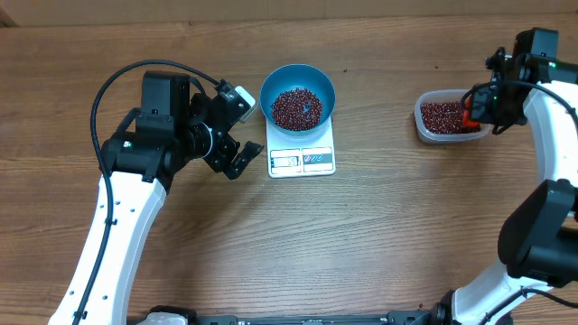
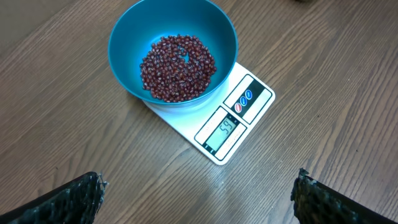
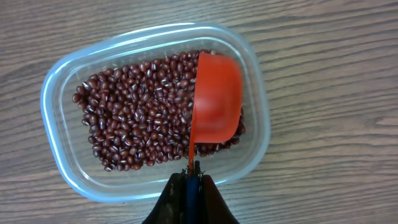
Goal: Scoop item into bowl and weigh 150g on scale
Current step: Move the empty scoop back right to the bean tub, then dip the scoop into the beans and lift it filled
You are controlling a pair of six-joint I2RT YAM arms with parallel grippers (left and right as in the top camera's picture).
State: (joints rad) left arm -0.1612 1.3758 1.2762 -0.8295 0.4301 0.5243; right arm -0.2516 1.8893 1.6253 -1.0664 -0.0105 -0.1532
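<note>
Beans (image 2: 177, 68): a shallow maroon heap lies in the bottom of the blue bowl (image 2: 130, 37), well below its rim. The bowl stands upright on the scale (image 2: 186, 121), on the half away from the display; the display and button panel are uncovered. Digits are lit on the display, but they are too small to read with confidence.

A second lot of beans (image 3: 137, 118) fills the floor of the clear tub (image 3: 56, 124), which stands on the tabletop (image 1: 361, 244) well apart from the scale, to its right.

Right gripper (image 3: 193, 171): it hangs over the tub, away from the scale. Its jaws are pressed together on the thin handle of the red scoop (image 3: 216, 99). The scoop's cup lies over the beans at the tub's right side.

Left gripper (image 2: 198, 198): it is just beside the scale on its left and apart from it. Its jaws are spread wide and hold nothing.
</note>
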